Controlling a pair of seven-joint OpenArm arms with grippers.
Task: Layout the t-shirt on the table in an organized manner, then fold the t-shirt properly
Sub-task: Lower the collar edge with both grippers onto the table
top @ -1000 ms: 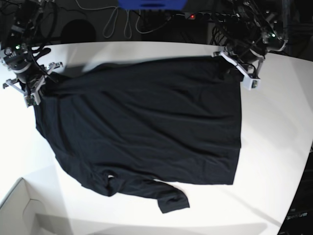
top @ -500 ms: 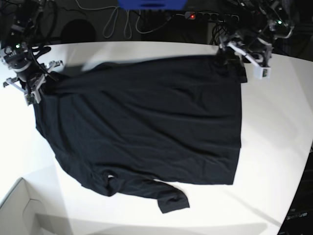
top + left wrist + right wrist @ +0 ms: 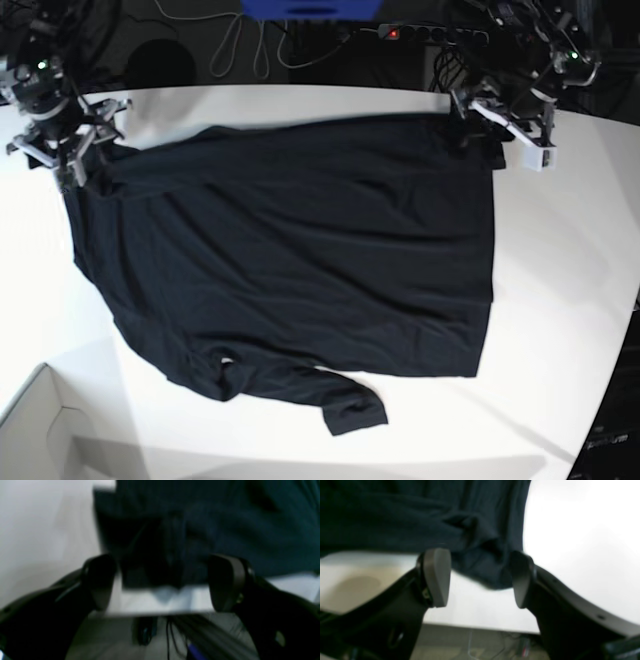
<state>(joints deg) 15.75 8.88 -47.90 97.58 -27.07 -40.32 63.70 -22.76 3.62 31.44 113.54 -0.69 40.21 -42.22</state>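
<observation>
While mostly flat, the black t-shirt [image 3: 300, 250] shows slight wrinkles.

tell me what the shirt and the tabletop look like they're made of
The t-shirt: thin, soft knit fabric, probably cotton, matte black; it drapes and shows fine wrinkles. The table: smooth, hard white top, perhaps laminate; it looks even and slightly glossy.

The plain black thin-fabric t-shirt [image 3: 290, 260] lies spread nearly flat (a few soft wrinkles) on the large smooth white desk [image 3: 560, 300], one sleeve bunched at its near edge.
</observation>
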